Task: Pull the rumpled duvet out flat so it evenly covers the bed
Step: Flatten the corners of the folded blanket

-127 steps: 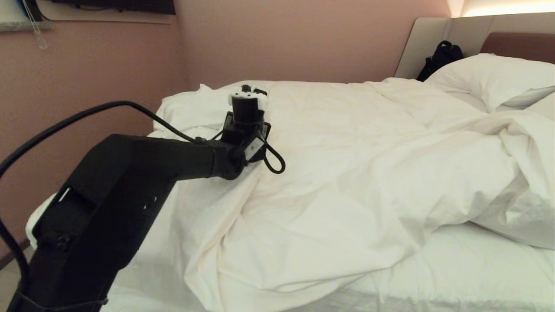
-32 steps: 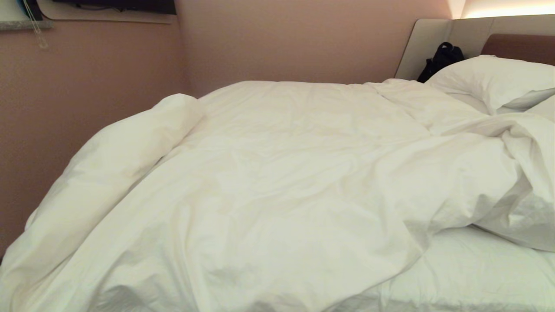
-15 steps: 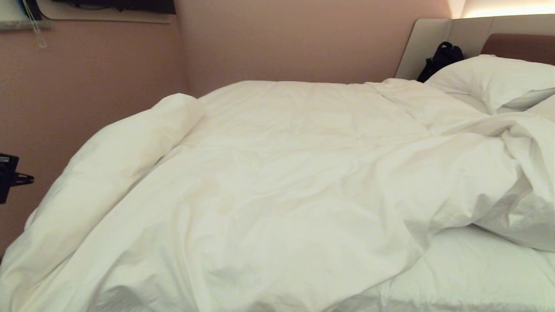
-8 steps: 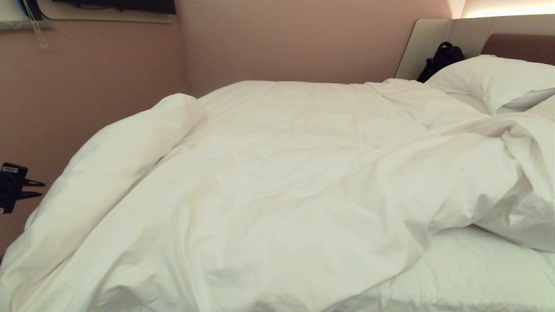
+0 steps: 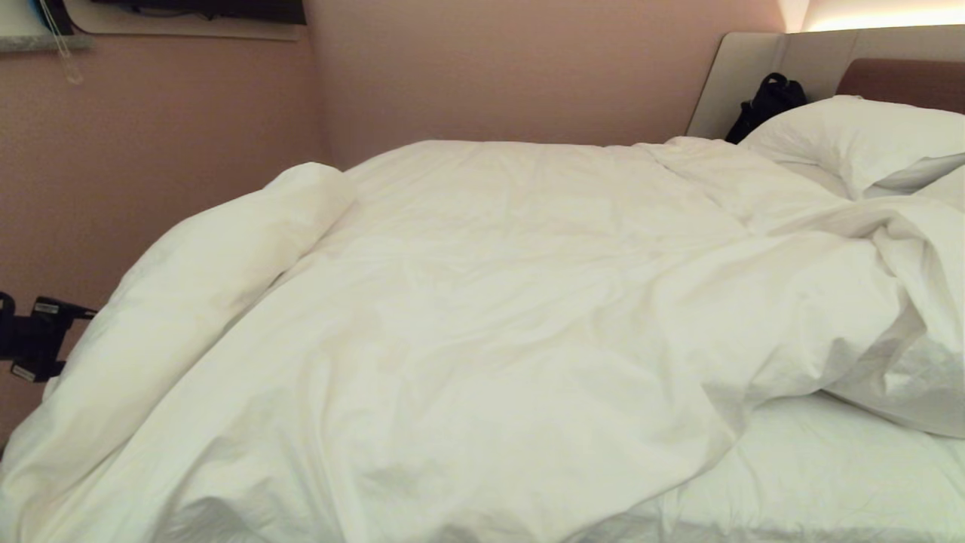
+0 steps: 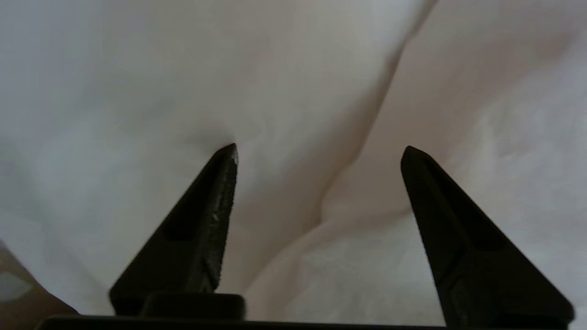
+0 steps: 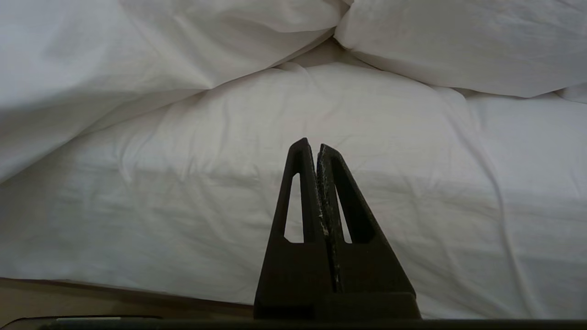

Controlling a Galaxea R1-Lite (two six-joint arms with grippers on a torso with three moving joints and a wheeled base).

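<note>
Duvet (image 5: 482, 317): thick, puffy white quilt with soft creases, spread over most of the bed (image 5: 829, 483). Its left edge is rolled into a plump ridge along the bed's left side; toward the headboard end on the right it bunches into deep folds. Its lower edge is cut off by the frame, so how far it hangs over the near side cannot be told.

Sheet (image 5: 844, 475): thin, taut, white, bare at the bed's near right corner.

Pillow (image 5: 852, 136): plump, white, at the headboard end, partly cut off.

Headboard (image 5: 761, 68): padded beige and brown panels, only a corner visible.

Black bag (image 5: 765, 102): dark, soft shape against the headboard; details hard to make out.

Left gripper (image 6: 318, 151): black tapered fingers (image 6: 215, 206) spread wide apart, holding nothing, close before creased duvet cloth; whether a tip touches it cannot be told. From the head view only a dark part shows at the bed's left edge.

Right gripper (image 7: 316, 146): fingers pressed together, empty, pointing at the white bedding.
</note>
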